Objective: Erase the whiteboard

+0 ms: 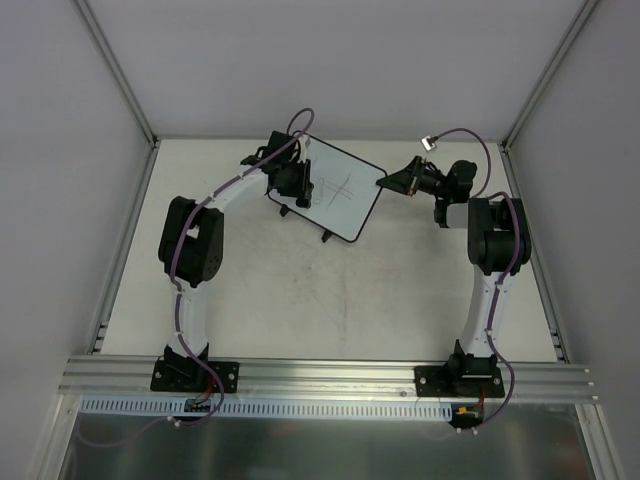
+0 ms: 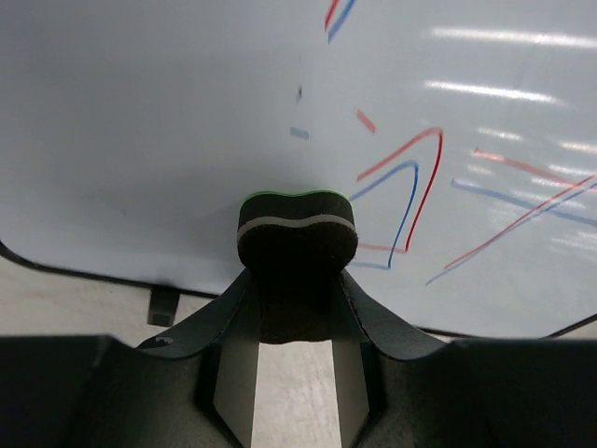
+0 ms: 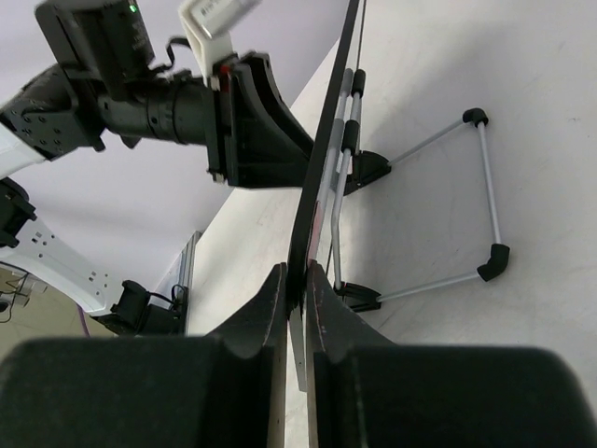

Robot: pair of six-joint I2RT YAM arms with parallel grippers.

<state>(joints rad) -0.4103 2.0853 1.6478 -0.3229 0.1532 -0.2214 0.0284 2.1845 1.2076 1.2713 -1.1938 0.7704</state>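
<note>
The whiteboard stands propped at the back middle of the table, with thin red and blue pen lines on its face. My left gripper is shut on a small black eraser with a green top, and the eraser is pressed against the board's lower face, left of the lines. My right gripper is shut on the board's right edge, seen edge-on in the right wrist view. The board's wire stand spreads out behind it.
The left arm's wrist shows beyond the board in the right wrist view. The board's black feet rest on the beige tabletop. Grey walls and metal rails enclose the table.
</note>
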